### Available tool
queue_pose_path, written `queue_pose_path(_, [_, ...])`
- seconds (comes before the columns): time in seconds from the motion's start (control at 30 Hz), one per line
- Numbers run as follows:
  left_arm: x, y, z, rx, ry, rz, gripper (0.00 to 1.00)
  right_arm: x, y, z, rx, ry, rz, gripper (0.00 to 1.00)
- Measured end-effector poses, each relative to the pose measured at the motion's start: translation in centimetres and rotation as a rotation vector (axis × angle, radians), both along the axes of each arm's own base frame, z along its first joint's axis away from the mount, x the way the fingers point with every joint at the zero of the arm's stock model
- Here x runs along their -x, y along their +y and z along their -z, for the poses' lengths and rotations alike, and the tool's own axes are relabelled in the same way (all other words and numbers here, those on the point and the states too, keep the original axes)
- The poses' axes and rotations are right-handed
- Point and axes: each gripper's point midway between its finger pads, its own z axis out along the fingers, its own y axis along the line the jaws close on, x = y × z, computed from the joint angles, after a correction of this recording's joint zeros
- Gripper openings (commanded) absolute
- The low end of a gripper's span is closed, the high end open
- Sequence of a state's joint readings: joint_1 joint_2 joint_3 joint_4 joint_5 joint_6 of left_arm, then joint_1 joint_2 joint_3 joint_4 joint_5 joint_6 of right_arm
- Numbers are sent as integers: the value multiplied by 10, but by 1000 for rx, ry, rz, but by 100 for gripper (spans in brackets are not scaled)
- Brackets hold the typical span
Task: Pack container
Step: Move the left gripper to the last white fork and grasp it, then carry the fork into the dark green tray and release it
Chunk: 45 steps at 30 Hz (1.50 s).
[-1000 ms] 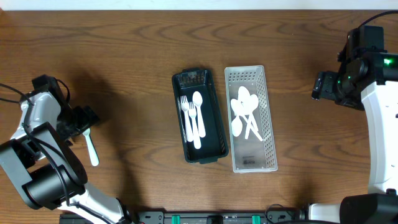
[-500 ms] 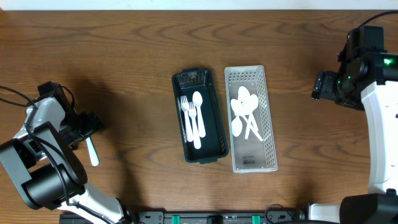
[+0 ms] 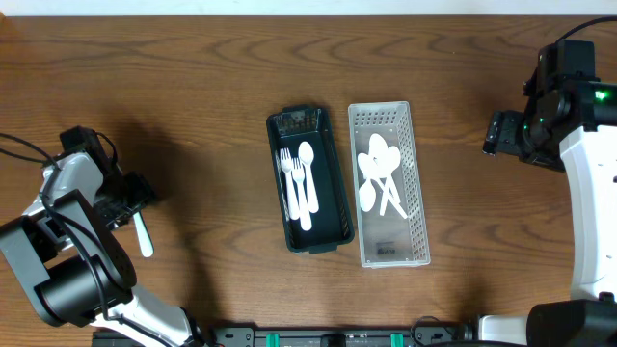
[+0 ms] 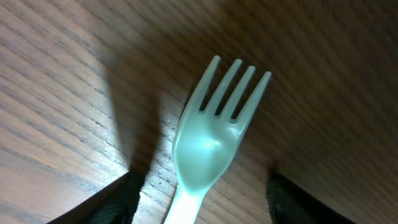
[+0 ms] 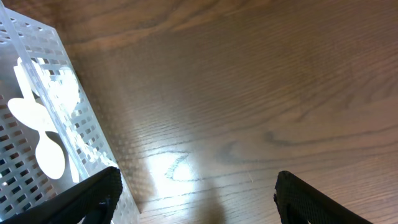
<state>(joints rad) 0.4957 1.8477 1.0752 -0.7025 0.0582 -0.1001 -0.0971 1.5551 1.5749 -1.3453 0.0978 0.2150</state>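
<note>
A white plastic fork (image 4: 208, 146) lies flat on the wooden table (image 3: 193, 77) at the far left, well apart from the two containers at the centre, as the robot works to pack its cutlery. The left fingers (image 4: 118, 199) stand spread on either side of the fork's handle, low over the wood and not closed on it. The step in hand looks like the pick-up of this last loose piece. The next move seems to call for closing squarely on the thin handle, lifting it clear, and carrying it across to the black tray (image 3: 274, 193), which already holds forks and a spoon side by side. The white perforated basket (image 3: 416, 193) just beside it holds only spoons, so the tray is the likelier home. The fork is pale and glossy, with four short tines and a shallow scooped neck. In the overhead view its handle points toward the table's near edge while the head sits under the arm. The right fingers (image 5: 93, 199) hang wide apart and hold nothing, off to the right of the basket.
</note>
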Motion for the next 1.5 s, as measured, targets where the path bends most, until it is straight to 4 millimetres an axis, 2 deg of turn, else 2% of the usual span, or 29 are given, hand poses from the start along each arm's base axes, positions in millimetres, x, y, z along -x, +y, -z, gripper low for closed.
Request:
queue_pose_path(0.33, [-1,-1,0,4,-6,-2,36,0,0,0,0,0,0,82])
queue_pose_path(0.6, [-1,-1,0,3,-6,-3,13,0,0,0,0,1,0,82])
queue_pose_path(0.77, [-1,0,0,-1,-6,0,6,1,0,0,0,3,0,82])
queue_pose_path(1.0, [1,-1,-1,3,-2,-5,6,1,0,0,0,4,0,82])
queue_pose_path(1.13, [14,-13,-5,45,66,-6,6,1,0,0,0,4,0,83])
queue_pose_path(1.23, [17,-30,-20,76,115,31,6,1,0,0,0,4,0,83])
queue_pose_path(1.3, [5,-44,-42,71,94,84,6,1,0,0,0,4,0,83])
queue_pose_path(1.4, [-26,-78,-89,43,-10,210,6,0,0,0,0,0,0,83])
queue_pose_path(1.5, [-51,-129,-138,15,-139,376,6,-1,0,0,1,-3,0,83])
